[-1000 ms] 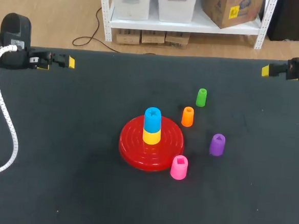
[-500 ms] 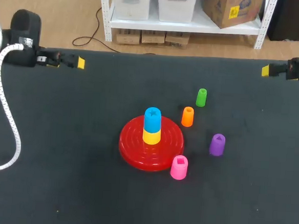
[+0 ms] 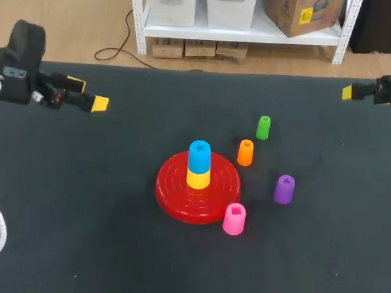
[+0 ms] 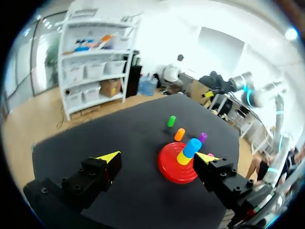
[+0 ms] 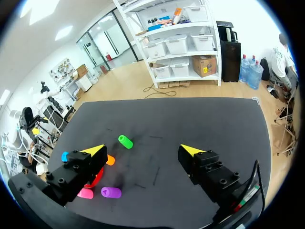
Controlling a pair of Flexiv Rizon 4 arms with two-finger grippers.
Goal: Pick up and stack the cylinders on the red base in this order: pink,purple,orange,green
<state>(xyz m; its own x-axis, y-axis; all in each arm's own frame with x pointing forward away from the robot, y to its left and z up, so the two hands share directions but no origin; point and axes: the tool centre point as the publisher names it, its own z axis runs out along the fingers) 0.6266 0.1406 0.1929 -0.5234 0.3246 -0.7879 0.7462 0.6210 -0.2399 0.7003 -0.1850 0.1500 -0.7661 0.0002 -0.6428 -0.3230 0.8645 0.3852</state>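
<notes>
The pink cylinder (image 3: 234, 218) was seen upright at lower centre, just beside the red base (image 3: 172, 185), down-left of the wide-spread right gripper (image 3: 347, 92), which was judged nearer than the equally spread left gripper (image 3: 88, 93) at upper left

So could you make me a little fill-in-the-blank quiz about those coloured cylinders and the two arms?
On the red base, the blue cylinder sits on a ____ one. Beyond the orange cylinder, farthest back on the table, stands the ____ one. The left end effector and the right end effector are both open and hold ____.
Missing words: yellow; green; nothing.
</notes>
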